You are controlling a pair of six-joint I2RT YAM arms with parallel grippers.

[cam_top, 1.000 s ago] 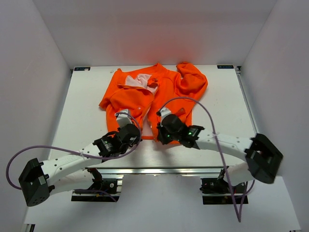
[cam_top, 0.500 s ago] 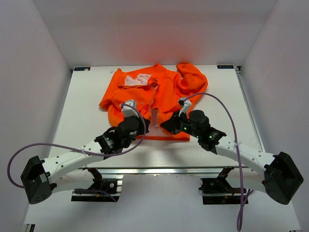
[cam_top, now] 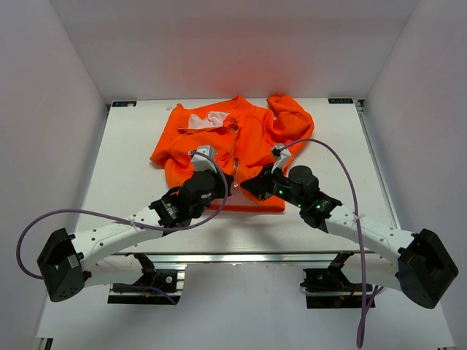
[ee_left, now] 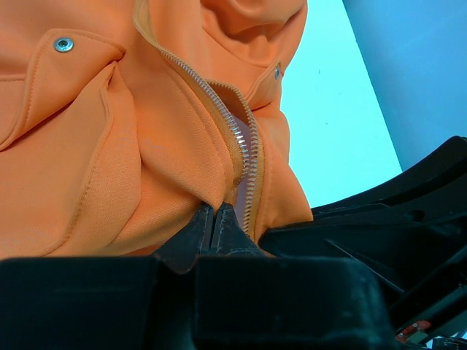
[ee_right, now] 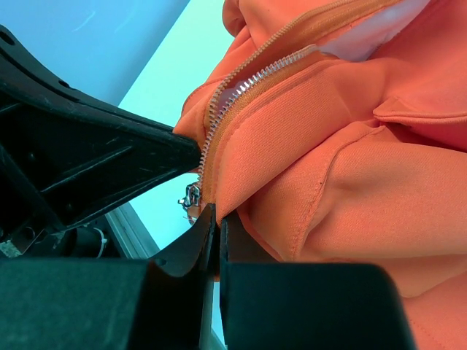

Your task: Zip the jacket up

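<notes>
The bright orange jacket [cam_top: 241, 142] lies on the white table, its pale lining showing at the collar. Its front is open along the zipper [ee_left: 244, 146]. My left gripper [cam_top: 219, 191] is shut on the hem of the jacket's left front panel [ee_left: 168, 175], close beside the zipper teeth. My right gripper [cam_top: 257, 188] is shut on the hem of the right front panel [ee_right: 292, 146]. The metal zipper slider [ee_right: 191, 197] hangs at the bottom of the teeth, just left of my right fingers [ee_right: 190, 244]. The two grippers are close together at the jacket's bottom edge.
White walls enclose the table [cam_top: 131, 175] on three sides. The metal rail [cam_top: 241, 257] runs along the near edge. Purple cables [cam_top: 336, 168] loop over both arms. The jacket's sleeve [cam_top: 292, 117] is bunched at the back right.
My left gripper has moved right and forward along the hem toward the zipper, pulling the left panel in. My right gripper rose and turned near the centre, then held there.
</notes>
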